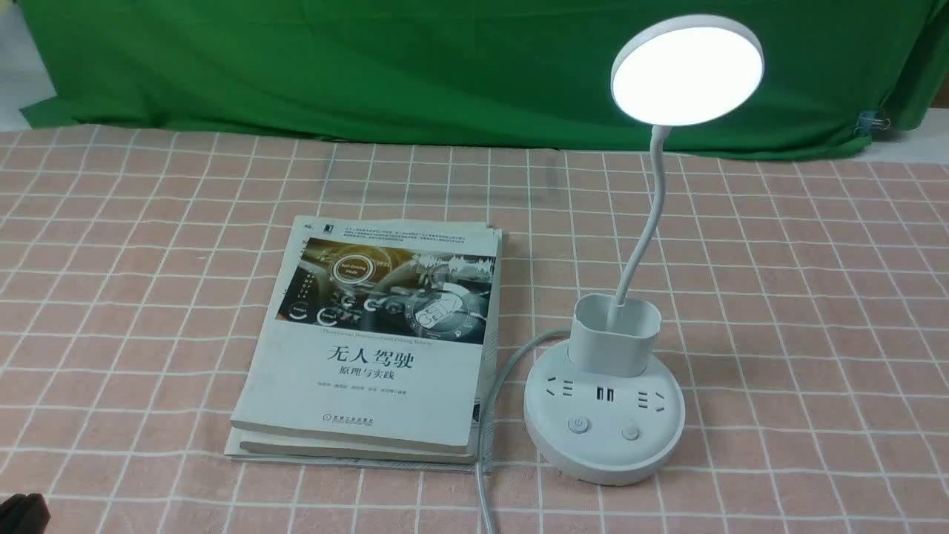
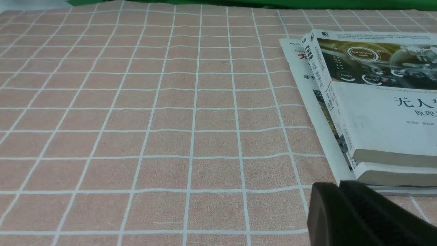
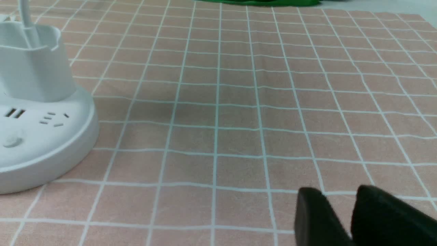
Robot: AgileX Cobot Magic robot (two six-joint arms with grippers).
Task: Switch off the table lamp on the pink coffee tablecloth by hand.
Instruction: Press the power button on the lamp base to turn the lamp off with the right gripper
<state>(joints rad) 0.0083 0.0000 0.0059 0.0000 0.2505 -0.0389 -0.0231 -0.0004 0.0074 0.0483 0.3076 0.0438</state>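
The white table lamp stands on the pink coffee tablecloth, right of centre. Its round disc head glows brightly. Its round base carries sockets and two buttons. The right wrist view shows the base and cup holder off to one side. My right gripper hangs low over bare cloth away from the base, jaws slightly apart and empty. My left gripper is shut and empty by the near corner of the books. Only a dark bit of it shows in the front view.
Two stacked books lie left of the lamp, also seen in the left wrist view. The lamp's white cable runs between books and base toward the front edge. A plain green cloth hangs at the back.
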